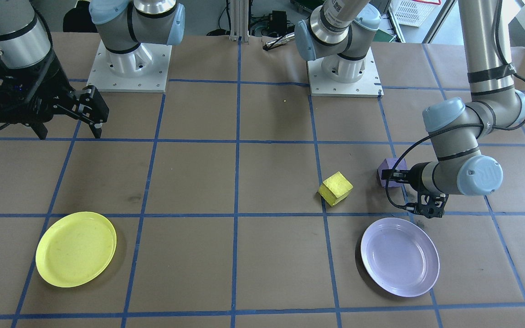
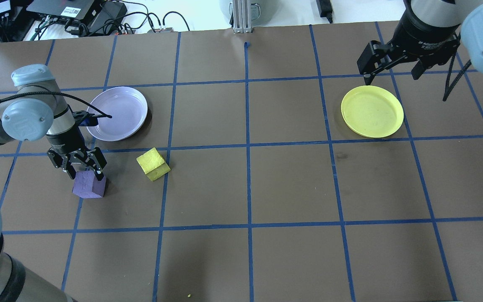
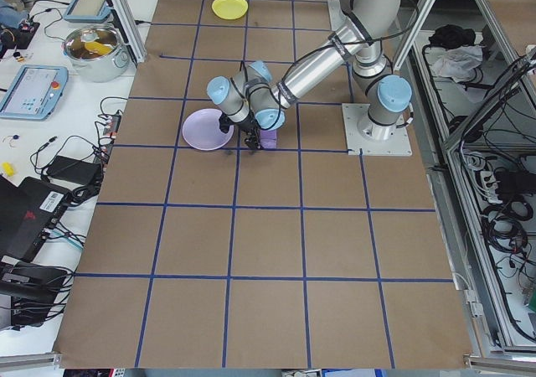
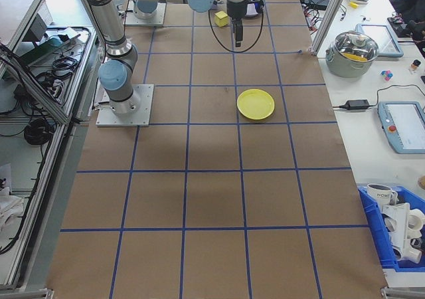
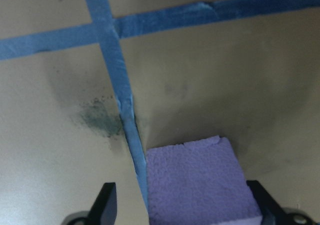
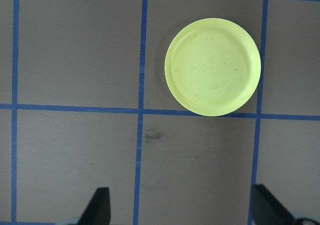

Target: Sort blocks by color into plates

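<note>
On a brown table marked with blue tape lines, the left gripper point(image 2: 83, 166) is positioned low over the purple block point(image 2: 89, 185), its fingers spread wide to either side, apart from the block. The yellow block point(image 2: 153, 164) is seen near it, tilted on the table. The lavender plate point(image 2: 118, 113) is placed just beyond both blocks. Well apart on the robot's right, the right gripper point(image 2: 393, 69) is held high with fingers wide and empty beside the yellow plate point(image 2: 372, 111).
</note>
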Robot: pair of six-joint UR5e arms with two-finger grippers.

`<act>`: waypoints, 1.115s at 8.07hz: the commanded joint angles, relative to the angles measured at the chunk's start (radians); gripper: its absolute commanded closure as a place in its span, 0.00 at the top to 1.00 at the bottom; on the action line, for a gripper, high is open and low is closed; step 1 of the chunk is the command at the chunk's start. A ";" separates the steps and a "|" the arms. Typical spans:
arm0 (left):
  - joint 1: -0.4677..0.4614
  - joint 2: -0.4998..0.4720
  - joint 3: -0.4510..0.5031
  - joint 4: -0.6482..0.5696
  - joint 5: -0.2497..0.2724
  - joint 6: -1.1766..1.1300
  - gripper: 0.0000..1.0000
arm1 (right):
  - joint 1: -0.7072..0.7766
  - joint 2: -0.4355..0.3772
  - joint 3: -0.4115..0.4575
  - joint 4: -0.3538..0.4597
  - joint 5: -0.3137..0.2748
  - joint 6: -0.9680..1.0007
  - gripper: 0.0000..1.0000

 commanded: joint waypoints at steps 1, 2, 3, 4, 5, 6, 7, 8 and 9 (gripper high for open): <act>0.000 -0.003 -0.002 -0.009 -0.018 -0.007 0.91 | 0.000 0.000 -0.001 -0.001 0.000 0.000 1.00; 0.000 -0.004 -0.002 -0.020 -0.041 -0.015 0.96 | 0.000 0.000 -0.001 -0.001 0.000 0.000 1.00; 0.000 -0.003 -0.002 -0.029 -0.041 -0.035 1.00 | 0.000 0.000 -0.001 -0.001 -0.002 0.000 1.00; 0.003 -0.001 -0.002 -0.029 -0.041 -0.030 0.98 | 0.000 0.000 -0.001 -0.001 0.003 0.004 1.00; 0.005 0.006 -0.002 -0.029 -0.039 -0.029 0.92 | 0.000 0.000 -0.001 -0.001 0.003 0.005 1.00; 0.006 0.007 -0.002 -0.029 -0.039 -0.029 0.82 | 0.000 0.000 -0.001 -0.001 0.003 0.003 1.00; 0.006 0.007 -0.001 -0.029 -0.039 -0.027 0.68 | 0.000 0.000 0.001 -0.001 0.003 0.003 1.00; 0.006 0.007 -0.001 -0.029 -0.041 -0.027 0.55 | 0.000 0.002 -0.001 -0.002 0.000 0.000 1.00; 0.006 0.008 -0.001 -0.029 -0.041 -0.027 0.53 | 0.000 0.000 0.001 -0.002 0.000 0.001 1.00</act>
